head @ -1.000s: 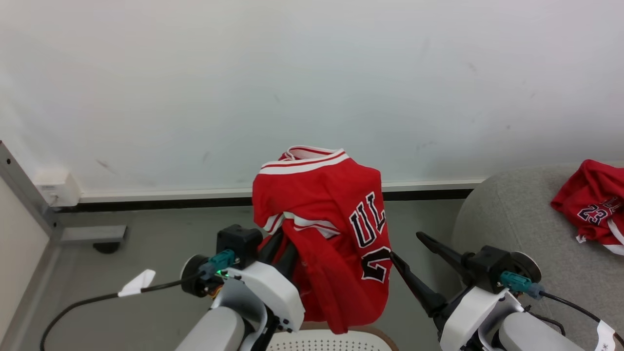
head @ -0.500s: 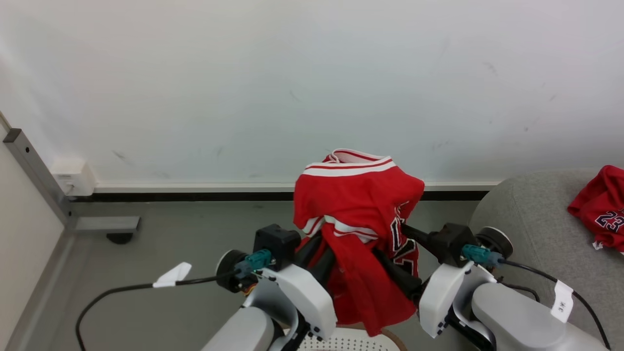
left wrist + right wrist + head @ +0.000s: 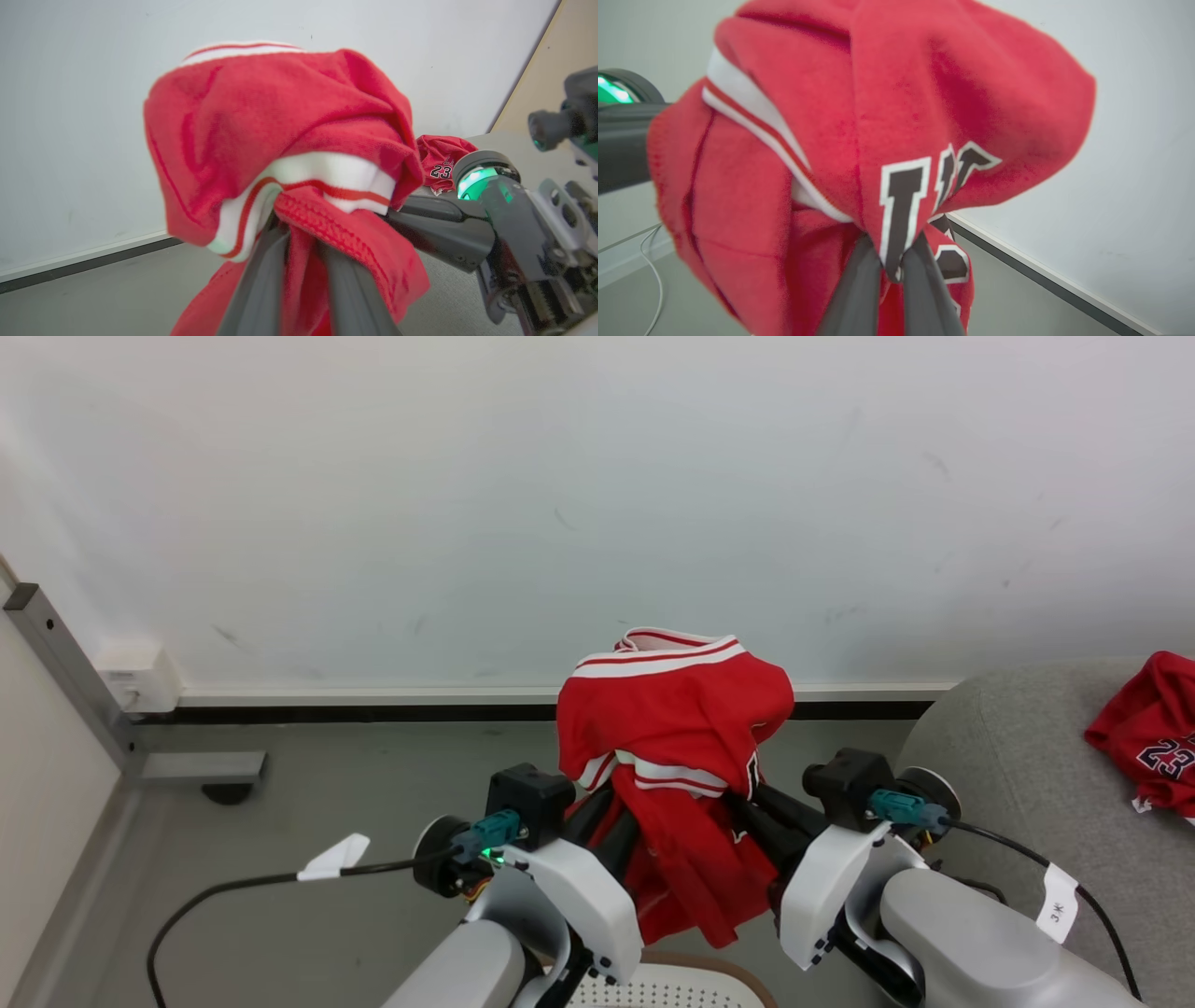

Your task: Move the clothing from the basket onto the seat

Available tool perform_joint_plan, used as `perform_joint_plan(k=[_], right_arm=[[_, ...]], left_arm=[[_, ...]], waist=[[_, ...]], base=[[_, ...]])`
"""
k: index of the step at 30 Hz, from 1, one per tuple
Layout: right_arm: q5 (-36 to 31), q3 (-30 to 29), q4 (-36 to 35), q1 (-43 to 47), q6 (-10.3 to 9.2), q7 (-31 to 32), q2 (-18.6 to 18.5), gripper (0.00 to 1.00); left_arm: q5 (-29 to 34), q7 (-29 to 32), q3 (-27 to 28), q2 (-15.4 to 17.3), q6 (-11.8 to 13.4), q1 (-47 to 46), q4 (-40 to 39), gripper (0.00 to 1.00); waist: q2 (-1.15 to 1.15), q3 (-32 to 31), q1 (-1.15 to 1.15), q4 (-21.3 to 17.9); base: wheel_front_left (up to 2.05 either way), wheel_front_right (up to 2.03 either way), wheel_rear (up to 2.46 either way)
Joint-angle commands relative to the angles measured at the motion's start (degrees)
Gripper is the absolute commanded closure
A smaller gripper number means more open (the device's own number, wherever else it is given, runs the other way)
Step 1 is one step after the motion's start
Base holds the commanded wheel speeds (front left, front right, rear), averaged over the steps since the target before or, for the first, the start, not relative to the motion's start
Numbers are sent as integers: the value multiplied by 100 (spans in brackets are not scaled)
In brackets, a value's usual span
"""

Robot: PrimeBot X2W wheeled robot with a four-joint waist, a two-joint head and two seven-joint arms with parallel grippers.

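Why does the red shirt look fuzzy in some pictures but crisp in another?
Right wrist view: the red shirt hangs so near the lens that fabric and lettering turn soft. Left wrist view: slightly soft too, with a green lamp glowing brightly. Head view: farther off, so shirt and seat look crisp under even light, no hard shadows.

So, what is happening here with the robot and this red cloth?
The robot holds a red basketball jersey up in the air with both arms. The left end effector and the right end effector are each shut on a fold of it. The white basket is just below it. A second red garment already lies on the grey seat to the robot's right.
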Motion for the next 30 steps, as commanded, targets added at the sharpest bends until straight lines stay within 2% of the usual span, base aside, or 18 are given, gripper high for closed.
perform_joint_plan(k=[1,2,3,4,6,7,8,18,30], right_arm=[[67,-56,-50,65,-14,-44,-77,100],[105,-104,-62,84,-14,-44,-93,100],[178,-160,-80,115,-13,-43,-100,100],[239,-204,-113,150,-13,-44,-106,100],[302,-319,-141,178,-13,-44,-155,100],[349,-358,-149,195,-13,-43,-175,100],[381,-390,-150,205,-14,-39,-196,100],[639,-584,-201,225,-13,-33,-318,100],[565,-883,-265,155,-14,-32,-452,100]], left_arm=[[-32,-59,16,40,15,-24,38,100],[-36,-57,19,47,24,-22,52,100],[-39,-62,19,52,35,-24,62,91],[-38,-67,15,57,38,-26,73,75],[-17,-97,2,75,54,-23,83,51],[-3,-109,-2,89,61,-19,88,18],[12,-118,-9,99,61,-13,94,0],[-17,-91,-77,133,82,22,112,0],[-46,-50,-128,178,126,80,40,0]], waist=[[0,-11,0,-26],[0,-13,0,-38],[0,-10,0,-46],[0,-12,0,-54],[0,-19,0,-73],[0,-21,0,-83],[0,-23,0,-93],[0,-61,0,-185],[0,-2,0,-489]], base=[[0,0,0],[0,0,0],[0,0,0],[0,0,0],[0,0,0],[0,0,0],[0,0,0],[0,0,0],[0,0,0]])
